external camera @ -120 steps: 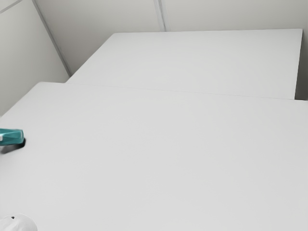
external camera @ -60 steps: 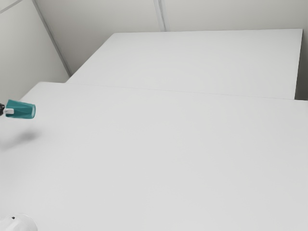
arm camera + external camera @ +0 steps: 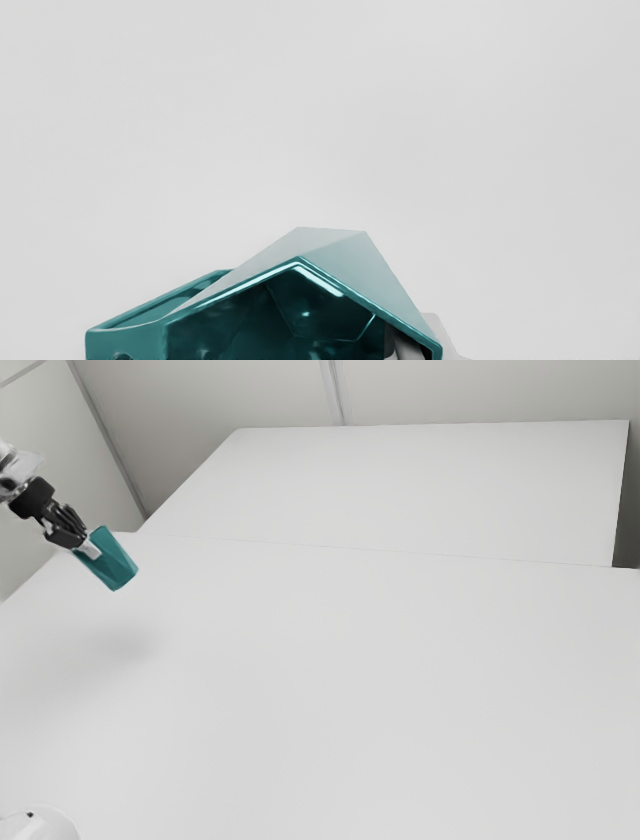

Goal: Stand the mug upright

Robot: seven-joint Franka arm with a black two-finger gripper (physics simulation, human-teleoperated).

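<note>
In the exterior view, we see the teal faceted mug [image 3: 114, 568] raised above the white tabletop [image 3: 350, 690], near the exterior view's left edge, with a soft shadow beneath it. It is tilted, its mouth toward our hand [image 3: 91, 548] and its base pointing obliquely down toward the exterior view's right. The hand is closed on the mug's wall at the rim, so that the mug extends beyond the fingertips. In the wrist view, the open mouth faces us; one finger [image 3: 439, 327] lies outside the wall and the other inside. The looped handle [image 3: 125, 340] projects from the side away from these fingers.
</note>
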